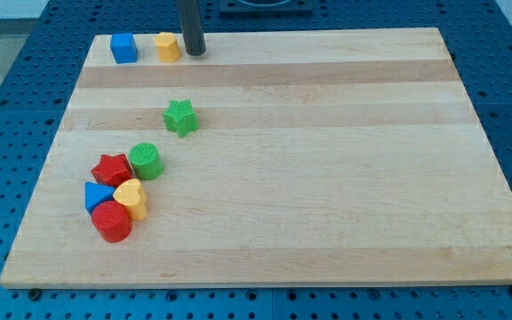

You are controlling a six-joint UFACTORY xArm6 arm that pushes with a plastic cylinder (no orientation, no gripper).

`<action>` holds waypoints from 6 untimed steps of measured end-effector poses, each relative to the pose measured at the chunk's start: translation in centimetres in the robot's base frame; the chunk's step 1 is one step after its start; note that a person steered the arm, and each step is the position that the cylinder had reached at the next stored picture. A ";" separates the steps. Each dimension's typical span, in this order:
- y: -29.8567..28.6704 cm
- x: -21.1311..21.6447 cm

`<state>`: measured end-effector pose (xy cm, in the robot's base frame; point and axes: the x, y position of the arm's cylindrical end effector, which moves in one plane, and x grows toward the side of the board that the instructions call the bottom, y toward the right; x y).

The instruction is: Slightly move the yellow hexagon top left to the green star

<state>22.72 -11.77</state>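
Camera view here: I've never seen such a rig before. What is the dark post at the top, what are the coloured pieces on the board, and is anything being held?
One camera looks down at a wooden board. The dark post is the robot arm's rod; my tip slides on the board and pushes blocks. It holds nothing.

It stands at the view's top, right beside the yellow hexagon, with a blue cube further left.

Below them sits the green star alone. At the lower left is a cluster: green cylinder, red star, blue triangle, yellow heart, red cylinder.
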 end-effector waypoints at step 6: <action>1.0 0.2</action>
